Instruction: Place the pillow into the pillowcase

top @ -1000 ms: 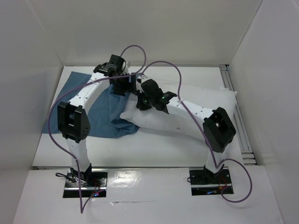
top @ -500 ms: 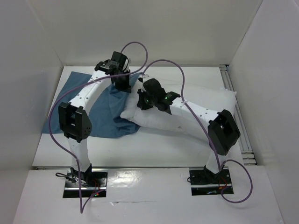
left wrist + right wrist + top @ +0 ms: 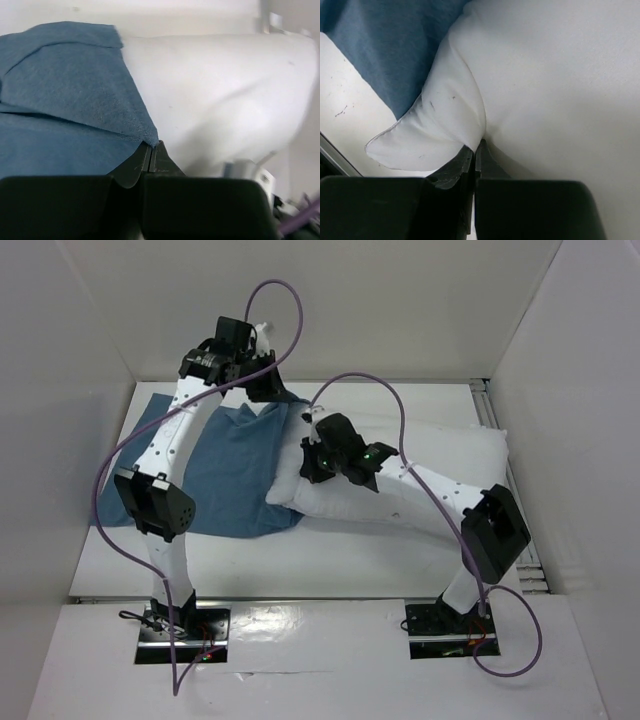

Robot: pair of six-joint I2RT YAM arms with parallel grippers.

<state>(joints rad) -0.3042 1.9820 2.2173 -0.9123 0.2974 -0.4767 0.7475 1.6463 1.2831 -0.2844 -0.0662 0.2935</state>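
The dusty-blue pillowcase (image 3: 215, 475) lies wrinkled on the left half of the table. My left gripper (image 3: 275, 397) is raised at the case's far right edge, holding that edge up. In the left wrist view the gripper (image 3: 151, 145) is shut on a corner of the pillowcase (image 3: 65, 100), with the pillow (image 3: 215, 90) just beyond. The white pillow (image 3: 430, 465) lies across the right half, its left end on the blue cloth. My right gripper (image 3: 308, 468) is at that left end. In the right wrist view it (image 3: 476, 146) is shut on a fold of the pillow (image 3: 560, 75), next to the pillowcase (image 3: 385, 40).
White walls enclose the table on the left, back and right. An aluminium rail (image 3: 503, 455) runs along the table's right edge beside the pillow. Purple cables (image 3: 350, 380) arch over both arms.
My left gripper has shut on the pillowcase's edge and risen toward the back wall, lifting that edge. The right gripper has stayed shut on the pillow and shifted slightly right.
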